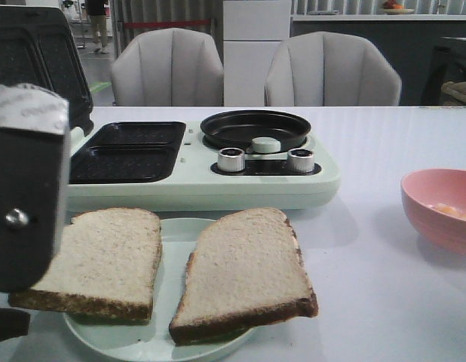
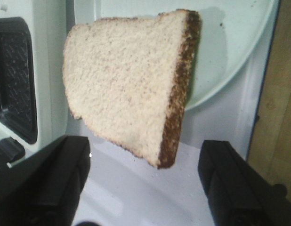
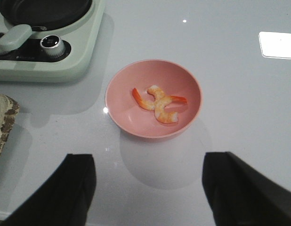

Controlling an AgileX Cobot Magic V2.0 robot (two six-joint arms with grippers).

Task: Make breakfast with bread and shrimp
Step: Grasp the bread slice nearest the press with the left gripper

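Front: left pincer [image 1: 22, 226] looms lower left by two bread [image 1: 244, 271] slices overhanging plate [image 1: 173, 234]. Left wrist: wide, empty; clumsy grab could tip slice onto table [image 2: 136, 193]. Right wrist: right pincer [image 3: 148, 188] wide, shrimp [image 3: 159, 102] in bowl [image 3: 122, 94].

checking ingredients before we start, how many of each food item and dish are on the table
bread slices: 2, left one and right one
shrimp: 2
pink bowl: 1
pale green plate: 1
total: 6
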